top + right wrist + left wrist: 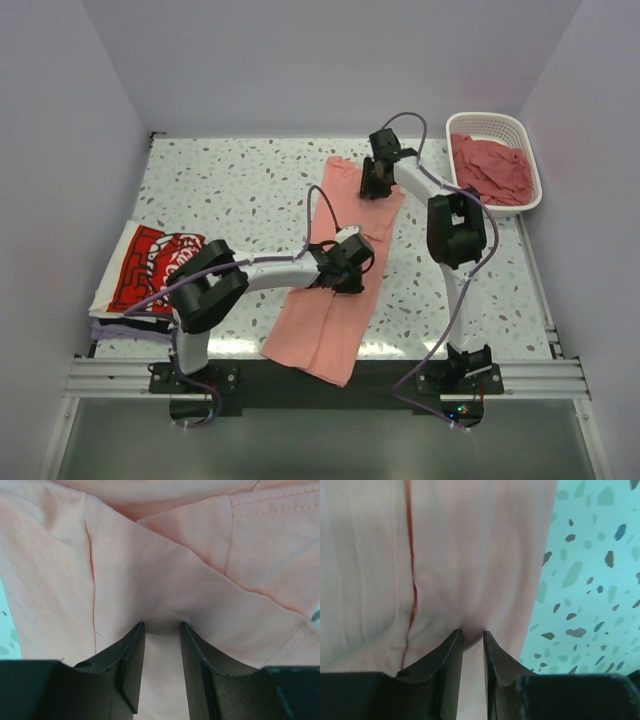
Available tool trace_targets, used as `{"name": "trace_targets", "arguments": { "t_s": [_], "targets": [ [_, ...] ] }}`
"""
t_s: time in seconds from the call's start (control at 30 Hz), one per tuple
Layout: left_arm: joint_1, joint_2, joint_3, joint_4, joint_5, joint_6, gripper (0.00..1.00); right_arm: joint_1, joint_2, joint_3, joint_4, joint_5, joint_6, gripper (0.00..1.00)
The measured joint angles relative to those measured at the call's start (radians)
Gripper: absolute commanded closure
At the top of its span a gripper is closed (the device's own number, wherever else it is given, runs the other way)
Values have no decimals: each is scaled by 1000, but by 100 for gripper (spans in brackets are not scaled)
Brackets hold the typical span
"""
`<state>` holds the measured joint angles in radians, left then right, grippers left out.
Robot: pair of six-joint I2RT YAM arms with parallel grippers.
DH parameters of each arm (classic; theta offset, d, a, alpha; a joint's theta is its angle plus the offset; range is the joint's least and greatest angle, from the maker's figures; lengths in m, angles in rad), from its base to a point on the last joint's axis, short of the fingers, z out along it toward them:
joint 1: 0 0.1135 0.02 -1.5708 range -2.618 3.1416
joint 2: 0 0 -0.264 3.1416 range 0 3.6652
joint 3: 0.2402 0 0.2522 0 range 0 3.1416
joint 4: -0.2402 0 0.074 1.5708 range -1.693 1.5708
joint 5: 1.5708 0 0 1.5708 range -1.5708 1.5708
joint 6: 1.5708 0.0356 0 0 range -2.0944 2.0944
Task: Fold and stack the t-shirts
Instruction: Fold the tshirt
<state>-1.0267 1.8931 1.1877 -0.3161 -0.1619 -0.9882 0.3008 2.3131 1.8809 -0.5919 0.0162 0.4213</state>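
Observation:
A salmon-pink t-shirt lies as a long, narrow folded strip from the table's far middle to over the near edge. My left gripper is down on its middle, near the right edge; in the left wrist view the jaws are slightly open and opening on the cloth. My right gripper is on the shirt's far end; in the right wrist view the jaws are partly open and opening over the cloth. A white tee with red-and-black print lies folded on a pale purple one at the left.
A white slatted basket at the far right holds several more pink shirts. The speckled table top shows between the stack and the strip. Walls close in the left, right and far sides.

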Motion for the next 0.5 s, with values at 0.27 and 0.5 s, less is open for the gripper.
{"name": "trace_targets", "arguments": {
  "t_s": [0.27, 0.5],
  "targets": [
    [93, -54, 33, -14, 72, 31, 59, 7, 112, 208, -48, -7, -81, 40],
    [103, -337, -175, -13, 62, 49, 60, 7, -57, 17, -40, -3, -97, 34]
  ]
}}
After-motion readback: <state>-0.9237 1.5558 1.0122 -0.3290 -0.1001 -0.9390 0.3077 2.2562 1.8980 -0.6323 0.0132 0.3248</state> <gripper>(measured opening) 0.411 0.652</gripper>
